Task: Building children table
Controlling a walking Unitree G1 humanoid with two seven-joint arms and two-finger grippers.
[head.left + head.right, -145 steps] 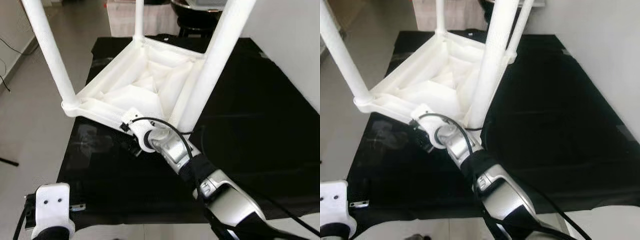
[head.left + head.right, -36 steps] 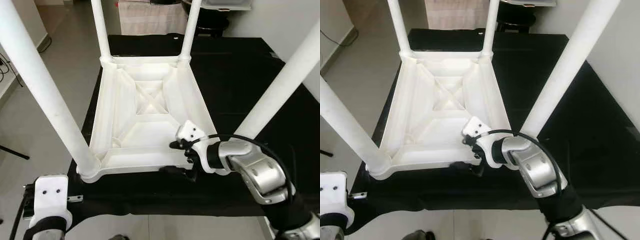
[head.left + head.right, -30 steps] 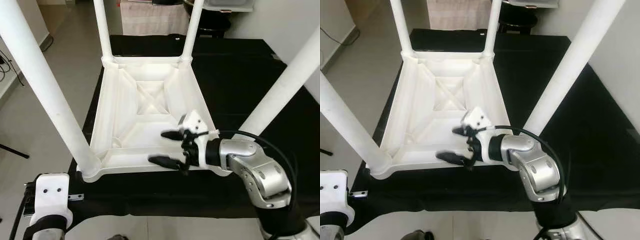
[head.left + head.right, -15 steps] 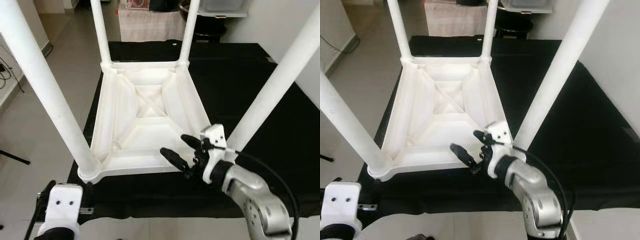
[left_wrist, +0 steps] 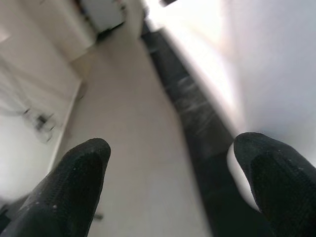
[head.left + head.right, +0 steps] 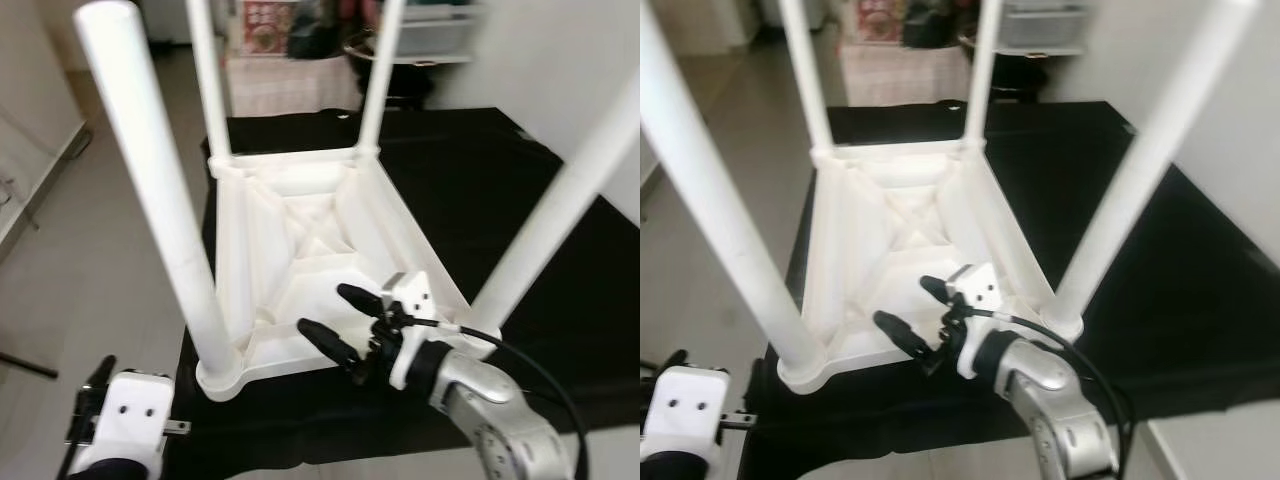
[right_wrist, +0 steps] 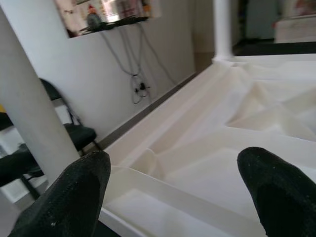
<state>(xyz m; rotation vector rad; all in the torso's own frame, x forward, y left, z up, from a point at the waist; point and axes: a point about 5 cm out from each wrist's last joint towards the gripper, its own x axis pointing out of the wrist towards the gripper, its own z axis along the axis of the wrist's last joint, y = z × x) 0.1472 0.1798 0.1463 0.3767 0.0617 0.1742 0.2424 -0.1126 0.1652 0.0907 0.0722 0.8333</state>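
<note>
The left pincer [image 5: 168,182] stands spread wide, its two black textured fingertips [image 5: 69,190] well apart with nothing held between them. Beyond the gap lies pale floor [image 5: 133,148]. A black cloth edge [image 5: 190,116] runs past, nearer one fingertip, beside a bright white blurred surface [image 5: 256,64]. Farther off, a pale wall [image 5: 29,98] with faint cables.

White table [image 6: 300,230] on a black cloth [image 6: 480,190].

Black cloth [image 6: 480,180] over the work table, dark chair [image 7: 74,136] by a wall, cables [image 7: 136,74] hanging
</note>
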